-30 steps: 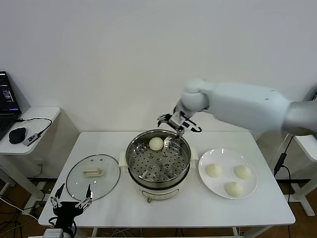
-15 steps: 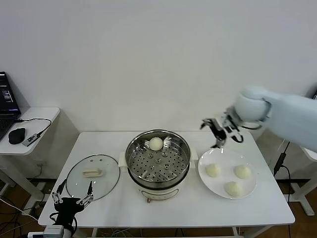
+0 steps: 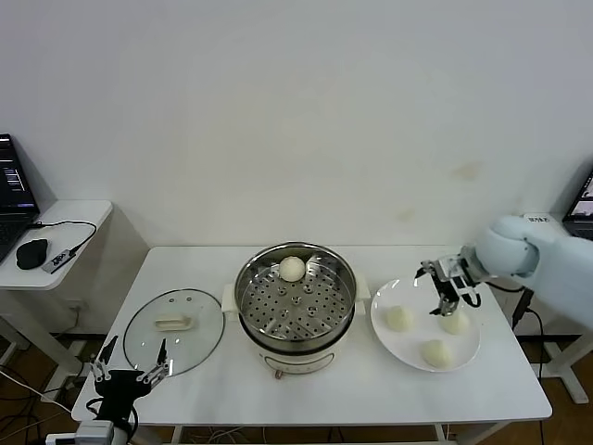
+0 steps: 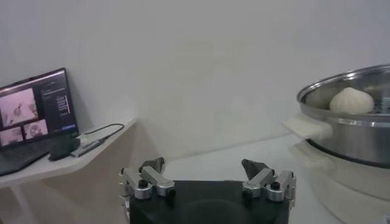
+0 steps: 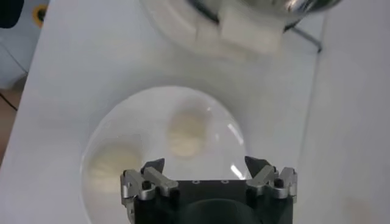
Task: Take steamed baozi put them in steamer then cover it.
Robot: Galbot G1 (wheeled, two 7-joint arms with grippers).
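1. Head view: right gripper (image 3: 448, 290) hangs wide open, holding nothing, over three buns (image 3: 399, 318) on the plate (image 3: 468, 355) near the tabletop's right edge.
2. One bun (image 3: 292, 269) sits in the steamer (image 3: 296, 298) mid-table; the lid (image 3: 174, 330) lies by the left edge.
3. Left gripper (image 3: 128, 375) waits wide open at the front-left corner.

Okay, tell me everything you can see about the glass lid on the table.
The cover is a round clear glass lid with a metal rim and a cream-white bar handle at its centre. It lies flat, handle up, on the white table to the left of the steamer, apart from it. Nothing grips it.
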